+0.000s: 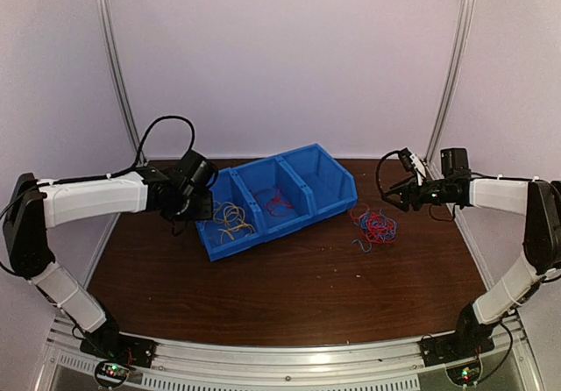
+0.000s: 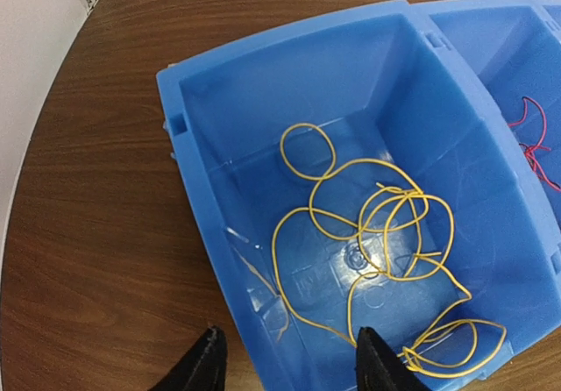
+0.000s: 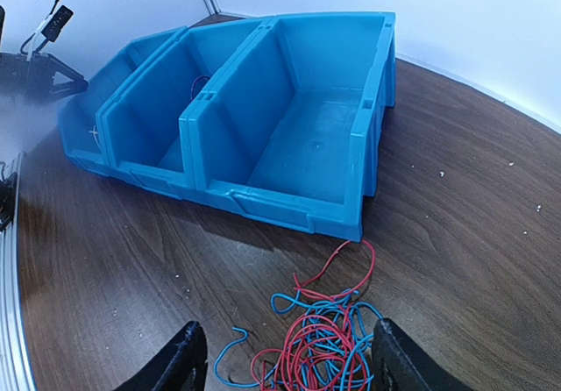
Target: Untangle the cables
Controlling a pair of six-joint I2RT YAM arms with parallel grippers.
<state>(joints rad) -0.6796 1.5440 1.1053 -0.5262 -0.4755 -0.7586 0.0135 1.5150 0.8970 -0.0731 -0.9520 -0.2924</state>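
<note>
A tangle of red and blue cables (image 1: 375,226) lies on the table right of the blue bins; it also shows in the right wrist view (image 3: 324,347). Yellow cables (image 1: 230,220) lie looped in the left bin (image 2: 386,224). A red cable (image 1: 279,202) lies in the middle bin (image 2: 530,150). My right gripper (image 1: 396,196) is open and empty, hovering above the red and blue tangle (image 3: 285,360). My left gripper (image 1: 188,209) is open and empty, above the left bin's left wall.
Three joined blue bins (image 1: 329,165) stand at the table's middle back; the right one (image 3: 368,102) holds nothing. White walls close the back and sides. Bare brown table (image 1: 289,295) lies in front of the bins.
</note>
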